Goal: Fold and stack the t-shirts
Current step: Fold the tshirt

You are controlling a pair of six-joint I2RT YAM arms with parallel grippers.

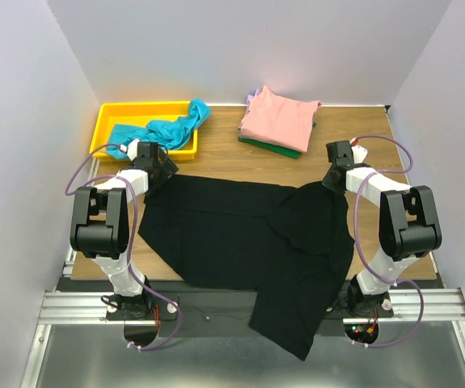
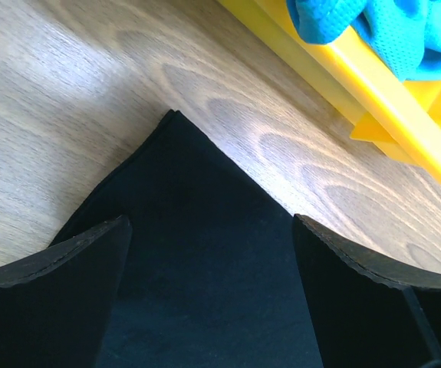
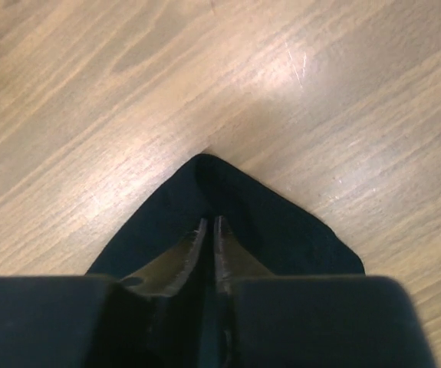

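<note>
Listing left to right. Bin (image 1: 103,121), upper left: teal shirt (image 1: 163,129) draped over its rim, unfolded. Black shirt (image 1: 232,234), centre: spread out, right side doubled over, lower part hanging off the table (image 1: 361,129); folding seemingly just begun. Stack, upper centre-right: pink shirt (image 1: 281,117) folded atop green (image 1: 268,148) and lavender (image 1: 251,99); apparently done. Left gripper (image 2: 212,230): jaws wide apart, holding nothing, poised over the black shirt's left corner. Right gripper (image 3: 208,222): fingers drawn nearly together, pinching the black shirt's right corner.
</note>
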